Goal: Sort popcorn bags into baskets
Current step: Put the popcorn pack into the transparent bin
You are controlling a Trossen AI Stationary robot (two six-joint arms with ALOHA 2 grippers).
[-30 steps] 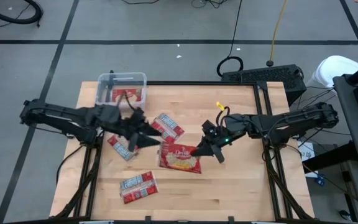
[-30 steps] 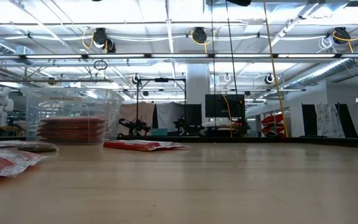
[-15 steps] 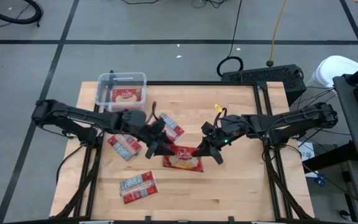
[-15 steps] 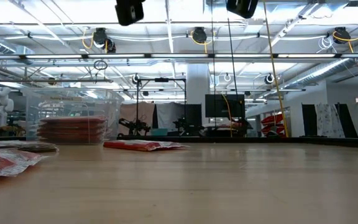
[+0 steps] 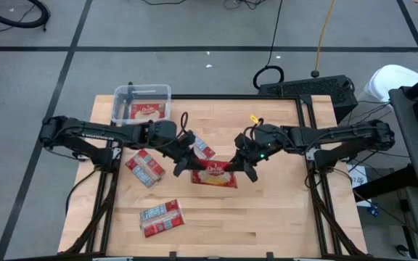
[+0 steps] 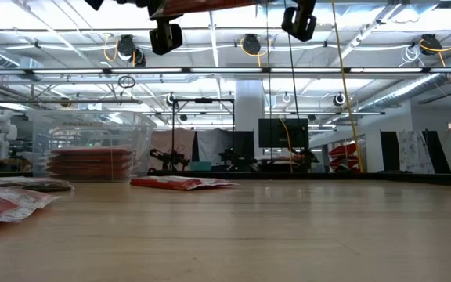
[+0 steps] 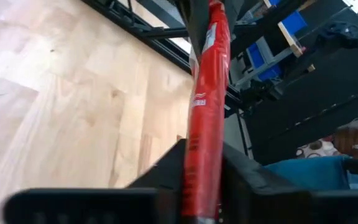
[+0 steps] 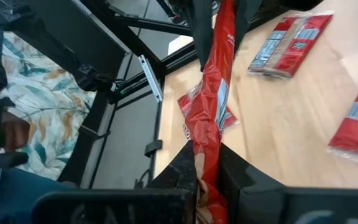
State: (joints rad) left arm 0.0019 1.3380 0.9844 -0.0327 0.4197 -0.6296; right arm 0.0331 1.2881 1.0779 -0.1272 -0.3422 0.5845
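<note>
Popcorn bag (image 5: 212,174) hangs mid-worktop, clamped between left gripper (image 5: 182,164) and right gripper (image 5: 247,161); release right first, then left carries it to basket (image 5: 142,102).

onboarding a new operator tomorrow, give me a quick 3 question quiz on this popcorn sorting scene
1. True or false: the lifted popcorn bag is gripped by both the left gripper and the right gripper.
2. Where is the clear basket? A) far left corner of the table B) near right corner C) on the floor
3. How many bags lie loose on the table in the high view?

Key
1. True; each wrist view shows the bag between that arm's fingers.
2. A.
3. Three; at least one more is inside the basket.
</note>
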